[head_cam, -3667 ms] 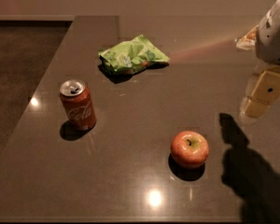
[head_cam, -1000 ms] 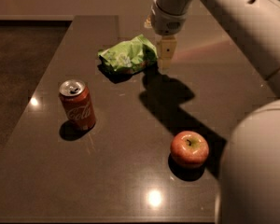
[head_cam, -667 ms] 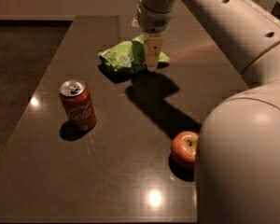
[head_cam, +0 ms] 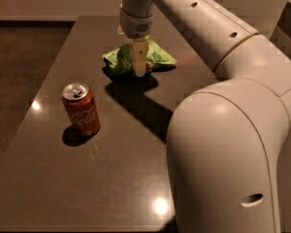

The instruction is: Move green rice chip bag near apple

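The green rice chip bag (head_cam: 157, 57) lies crumpled on the far middle of the dark table (head_cam: 63, 188). My gripper (head_cam: 139, 68) hangs down from the wrist right over the middle of the bag, at or just above its surface. The apple is hidden behind my large white arm (head_cam: 223, 144), which fills the right side of the view.
A red soda can (head_cam: 81, 109) stands upright on the left half of the table, in front of and to the left of the bag. The table's left edge drops to a dark floor (head_cam: 19, 72).
My gripper has moved left and down from the bag's right edge to over its middle. My arm has swung further into view and now covers the apple.
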`<state>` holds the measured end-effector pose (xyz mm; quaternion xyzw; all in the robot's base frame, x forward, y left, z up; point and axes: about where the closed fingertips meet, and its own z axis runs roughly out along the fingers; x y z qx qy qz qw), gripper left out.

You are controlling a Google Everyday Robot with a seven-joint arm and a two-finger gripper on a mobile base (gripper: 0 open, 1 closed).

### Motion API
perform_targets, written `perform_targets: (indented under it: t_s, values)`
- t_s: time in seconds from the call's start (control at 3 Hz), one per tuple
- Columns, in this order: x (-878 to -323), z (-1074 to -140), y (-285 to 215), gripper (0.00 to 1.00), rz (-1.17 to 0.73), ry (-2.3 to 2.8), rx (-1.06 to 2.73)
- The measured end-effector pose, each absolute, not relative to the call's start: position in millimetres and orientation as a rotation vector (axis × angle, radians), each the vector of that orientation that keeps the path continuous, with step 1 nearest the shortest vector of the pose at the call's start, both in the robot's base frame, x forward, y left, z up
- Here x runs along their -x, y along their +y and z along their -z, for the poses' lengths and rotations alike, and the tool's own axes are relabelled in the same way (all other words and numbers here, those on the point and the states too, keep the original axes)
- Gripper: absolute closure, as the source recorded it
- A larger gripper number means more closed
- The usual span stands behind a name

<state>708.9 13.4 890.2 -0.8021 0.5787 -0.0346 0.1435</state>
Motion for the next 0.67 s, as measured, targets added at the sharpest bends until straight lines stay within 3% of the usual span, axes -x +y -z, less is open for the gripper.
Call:
perform_targets:
  t_s: [0.67]
  values:
    - [-704.6,-884.2,38.7,0.50,0.108,1.687,2.382]
